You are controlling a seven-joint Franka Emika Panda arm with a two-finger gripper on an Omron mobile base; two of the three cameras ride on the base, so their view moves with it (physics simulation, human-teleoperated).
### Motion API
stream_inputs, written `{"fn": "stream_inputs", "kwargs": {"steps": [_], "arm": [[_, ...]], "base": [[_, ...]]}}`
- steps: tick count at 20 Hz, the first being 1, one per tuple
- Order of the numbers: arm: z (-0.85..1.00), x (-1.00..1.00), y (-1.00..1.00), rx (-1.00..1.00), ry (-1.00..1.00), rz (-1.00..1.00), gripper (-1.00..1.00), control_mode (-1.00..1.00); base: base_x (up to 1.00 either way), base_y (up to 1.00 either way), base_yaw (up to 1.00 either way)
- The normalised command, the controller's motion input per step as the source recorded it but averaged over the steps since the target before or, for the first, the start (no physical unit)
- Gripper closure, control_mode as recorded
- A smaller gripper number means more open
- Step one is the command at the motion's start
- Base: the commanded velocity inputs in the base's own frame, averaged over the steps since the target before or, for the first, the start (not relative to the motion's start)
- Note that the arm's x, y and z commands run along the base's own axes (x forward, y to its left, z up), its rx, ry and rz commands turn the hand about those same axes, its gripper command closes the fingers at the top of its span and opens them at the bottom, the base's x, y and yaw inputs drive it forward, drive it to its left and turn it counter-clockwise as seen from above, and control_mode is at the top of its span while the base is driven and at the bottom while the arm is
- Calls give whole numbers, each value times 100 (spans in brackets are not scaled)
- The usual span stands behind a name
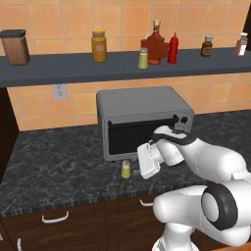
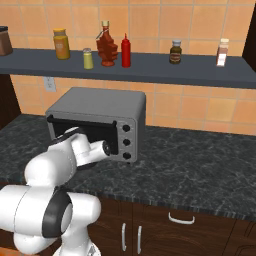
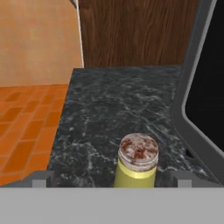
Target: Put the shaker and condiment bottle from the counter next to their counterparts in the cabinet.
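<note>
My gripper (image 3: 111, 178) is spread fully wide and holds nothing; the shaker (image 3: 138, 160) stands upright just beyond its tips, on the counter (image 1: 59, 169) just in front of the toaster oven (image 1: 142, 120). I judge a skewed closing could tip it against the oven door. Beyond, above the oven, the condiment bottle (image 1: 172, 48) already stands on the cabinet (image 1: 73, 68).

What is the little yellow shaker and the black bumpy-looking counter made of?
The shaker on the counter looks like yellow-green plastic or glass, smooth and matte, with a pale, rust-speckled, probably metal cap. The counter looks like polished dark stone, maybe granite or marble, going by its white veins.
</note>
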Motion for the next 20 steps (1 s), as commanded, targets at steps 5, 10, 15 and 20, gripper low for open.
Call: {"fn": "stream_inputs", "kwargs": {"steps": [5, 10, 15, 20], "arm": [[-75, -44, 28, 2, -9, -17, -100, -100], [-83, -49, 27, 2, -11, -13, -100, -100], [-72, -30, 20, 2, -9, -14, -100, -100], [-69, -35, 23, 2, -9, -14, -100, -100]], "base": [[0, 0, 0], [0, 0, 0], [0, 0, 0], [0, 0, 0]]}}
